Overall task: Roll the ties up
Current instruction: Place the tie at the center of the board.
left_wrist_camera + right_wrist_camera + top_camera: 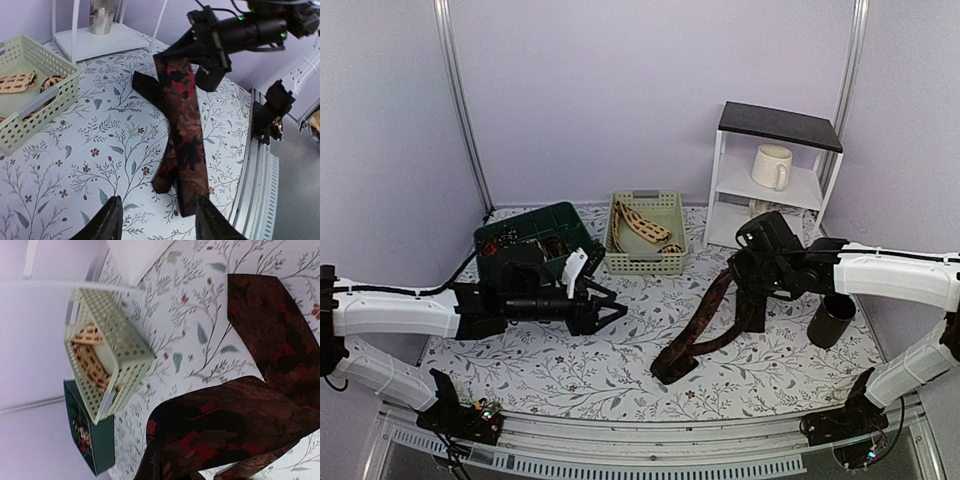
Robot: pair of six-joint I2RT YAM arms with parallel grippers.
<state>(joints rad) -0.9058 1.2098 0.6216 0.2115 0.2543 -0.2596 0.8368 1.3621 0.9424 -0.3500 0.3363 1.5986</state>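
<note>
We find the long tie [705,330] partly on the table [570,375] right of centre, the basket [646,264] behind it holding a second tie [638,225], the bin [530,222] just left of the basket, a mug [771,166] in the shelf unit [778,125] back right, and the cup [832,320] at the right.

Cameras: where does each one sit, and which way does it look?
Top external: above and behind the arms, looking down on the flowery table; both white arms, left pincer and right pincer show.
Left wrist: on the left arm, facing right toward the dark brown-and-red patterned fabric tie; its own open fingertips show.
Right wrist: on the right arm, facing left toward the beige plastic basket; its own pincer isn't clear.
Shared: both wrist views show tie and basket.
</note>
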